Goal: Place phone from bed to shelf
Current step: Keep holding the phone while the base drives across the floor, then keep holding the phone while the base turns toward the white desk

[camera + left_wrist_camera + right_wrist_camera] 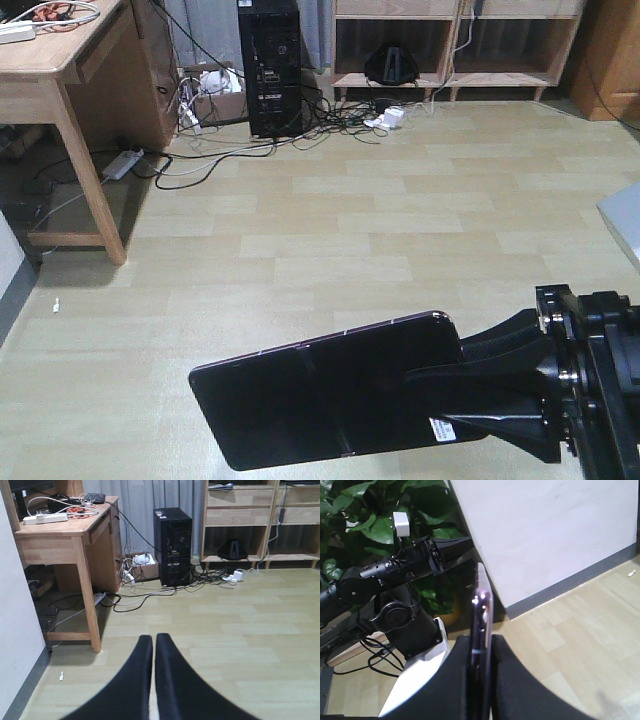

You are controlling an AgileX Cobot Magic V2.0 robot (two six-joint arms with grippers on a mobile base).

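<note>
far left: pale wood desk (60, 65) w/ square legs. then a black pc tower (268, 65) amid loose cables, then the light plank shelf (455, 45) at the far wall. wide bare wood-look floor (350, 220) betw. left gripper (153, 639): smooth curved black fingers pressed together, nothing held. phone (320, 400), a glossy black slab w/ pinkish rim, is in mid-air above the floor, its sticker end clamped in the right gripper (481, 647).

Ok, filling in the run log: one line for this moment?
phone: held in right claw | left claw: shut, empty | shelf: ahead, not reached
</note>
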